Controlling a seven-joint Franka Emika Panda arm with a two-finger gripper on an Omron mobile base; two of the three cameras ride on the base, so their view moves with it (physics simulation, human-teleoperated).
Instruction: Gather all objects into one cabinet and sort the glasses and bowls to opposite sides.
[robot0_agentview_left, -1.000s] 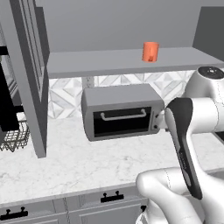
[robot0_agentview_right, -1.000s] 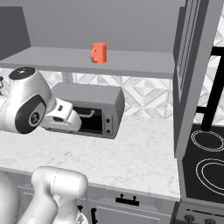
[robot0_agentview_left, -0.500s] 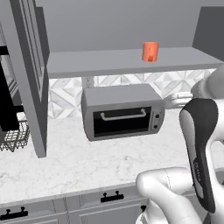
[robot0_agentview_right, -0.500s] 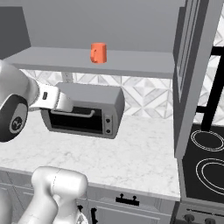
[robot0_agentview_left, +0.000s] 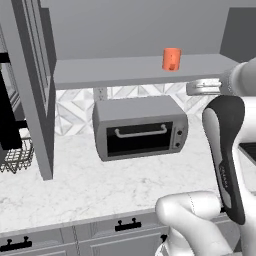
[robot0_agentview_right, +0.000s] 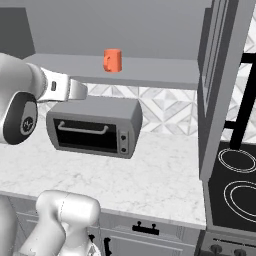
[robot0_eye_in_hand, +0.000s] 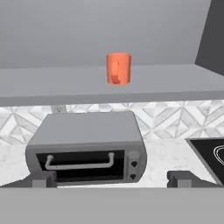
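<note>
Moved: arm has swung out to the right since earlier, orange mug unmoved | tool (robot0_eye_in_hand: 112, 183): tips spread wide, empty, facing the toaster oven (robot0_eye_in_hand: 87, 148) on the bench (robot0_agentview_left: 100, 185) | orange mug (robot0_eye_in_hand: 118, 68): upright on cabinet shelf (robot0_eye_in_hand: 52, 87), above tool line | next: raise level with mug, approach straight, close across body clear of handle.

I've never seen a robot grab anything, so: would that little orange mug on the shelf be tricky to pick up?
Probably not. The orange mug looks small, rigid and likely light. It stands upright on the flat shelf, so it shouldn't roll, though a sideways nudge might tip it. Its smooth-looking sides could be slippery; the handle faces the camera.
</note>
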